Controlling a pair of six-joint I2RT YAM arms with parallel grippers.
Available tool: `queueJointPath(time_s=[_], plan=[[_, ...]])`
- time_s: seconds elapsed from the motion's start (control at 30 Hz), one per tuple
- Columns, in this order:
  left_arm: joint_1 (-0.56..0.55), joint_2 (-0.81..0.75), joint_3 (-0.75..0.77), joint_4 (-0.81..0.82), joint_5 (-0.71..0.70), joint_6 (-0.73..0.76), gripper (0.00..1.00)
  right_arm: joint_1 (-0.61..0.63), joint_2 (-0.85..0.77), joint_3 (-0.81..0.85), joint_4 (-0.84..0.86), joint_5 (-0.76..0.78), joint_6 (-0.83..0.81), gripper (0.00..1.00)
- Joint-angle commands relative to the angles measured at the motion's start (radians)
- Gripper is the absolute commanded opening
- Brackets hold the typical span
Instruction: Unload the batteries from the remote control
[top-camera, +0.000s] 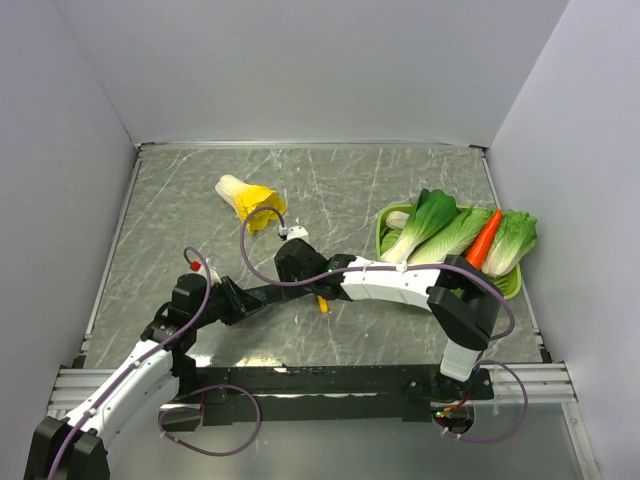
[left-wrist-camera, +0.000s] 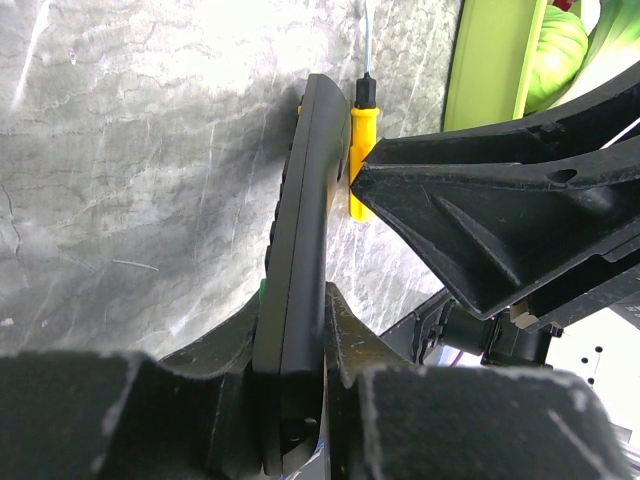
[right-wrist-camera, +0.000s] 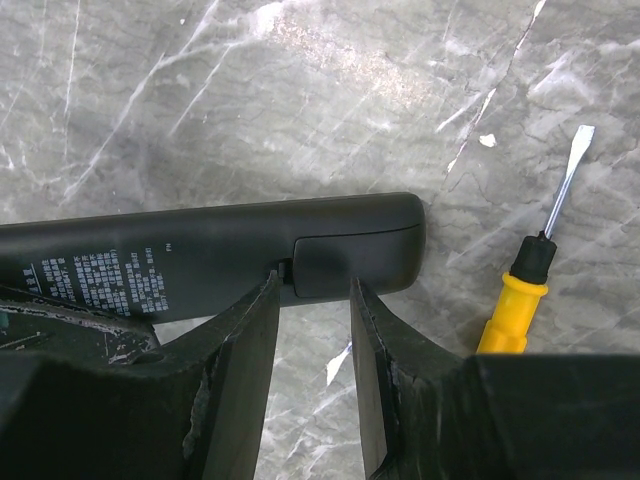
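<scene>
Left wrist: we see the remote control (left-wrist-camera: 300, 250), slim and matte black, turned on edge just beside a screwdriver (left-wrist-camera: 362, 150). The left gripper (left-wrist-camera: 295, 345) is clamped on its near end.

Right wrist: printed label, battery cover (right-wrist-camera: 355, 255) closed. The right gripper (right-wrist-camera: 312, 290) is part-open and holds nothing, tips at the cover seam.

Top: green tray (top-camera: 512, 285) holds leafy greens (top-camera: 432, 218) and 1 carrot (top-camera: 484, 240).

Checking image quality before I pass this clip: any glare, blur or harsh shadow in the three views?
Top external: even, soft light, but bright glare on the table at its front left edge. Left wrist: a blown-out patch on the table at top, the left fingers soft in the foreground, the remote control fairly sharp. Right wrist: mild sheen at top, screwdriver crisp, the remote's label print too small to read.
</scene>
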Motion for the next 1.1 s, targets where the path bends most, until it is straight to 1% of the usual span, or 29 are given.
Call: queueJointPath(time_s=[0.0, 0.37, 1.07], plan=[[-0.004, 0.002, 0.005, -0.027, -0.023, -0.002, 0.01, -0.007, 0.007, 0.040, 0.033, 0.008, 0.013, 0.42], [-0.004, 0.001, 0.002, -0.024, -0.021, -0.004, 0.01, -0.007, 0.033, 0.061, 0.028, 0.011, 0.005, 0.42], [-0.004, -0.006, 0.004, -0.032, -0.025, -0.005, 0.01, -0.008, 0.059, 0.038, 0.036, -0.001, 0.016, 0.42]])
